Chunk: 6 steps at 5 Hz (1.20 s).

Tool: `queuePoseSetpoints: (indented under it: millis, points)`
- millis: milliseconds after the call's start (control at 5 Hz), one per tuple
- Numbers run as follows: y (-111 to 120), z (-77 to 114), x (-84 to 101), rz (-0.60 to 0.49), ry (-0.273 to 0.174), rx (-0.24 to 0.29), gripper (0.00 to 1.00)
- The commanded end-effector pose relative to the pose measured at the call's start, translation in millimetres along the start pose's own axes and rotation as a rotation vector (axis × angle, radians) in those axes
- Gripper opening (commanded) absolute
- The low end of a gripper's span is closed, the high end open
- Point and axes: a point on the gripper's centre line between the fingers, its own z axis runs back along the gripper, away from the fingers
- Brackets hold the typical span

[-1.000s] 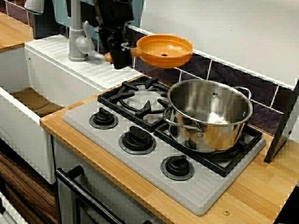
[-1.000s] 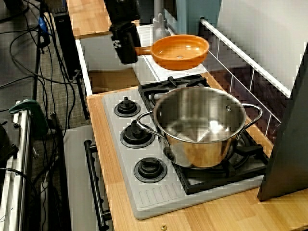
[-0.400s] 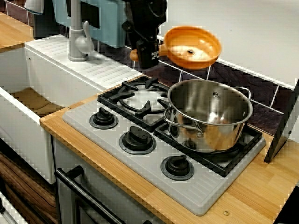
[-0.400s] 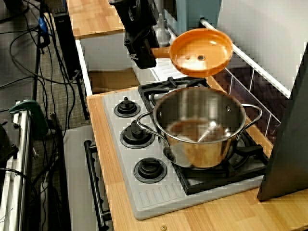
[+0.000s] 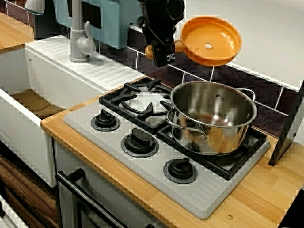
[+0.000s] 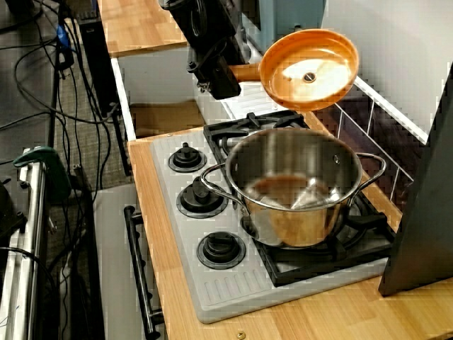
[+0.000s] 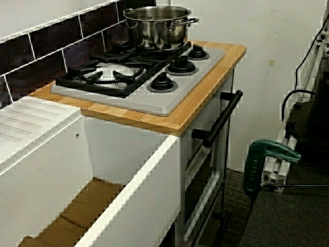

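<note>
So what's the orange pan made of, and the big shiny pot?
The orange pan, held by its handle in the end effector, looks like plastic: even colour, soft glare, though coated metal is possible. The pot looks like polished stainless steel: its mirror-bright wall reflects the stove.

No legible txt, labels, nos. in any view; pan (image 5: 209, 42), pot (image 5: 213, 118), hob knobs (image 5: 139, 142) show none.
</note>
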Motion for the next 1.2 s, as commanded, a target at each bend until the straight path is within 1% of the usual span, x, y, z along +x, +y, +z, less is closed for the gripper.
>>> queuePoseSetpoints:
  millis: [0, 200, 600, 800, 1000]
  points:
    - [-5.8, 20.4, 1.2, -0.112, -0.144, 0.129, 0.00]
    - [-5.8, 22.4, 0.4, -0.114, -0.153, 0.171, 0.00]
    - [-4.4, 19.7, 3.4, -0.096, -0.173, 0.286, 0.00]
    - [-1.9, 19.0, 4.7, -0.090, -0.174, 0.308, 0.00]
    - [0.9, 18.3, 4.2, -0.100, -0.142, 0.237, 0.00]
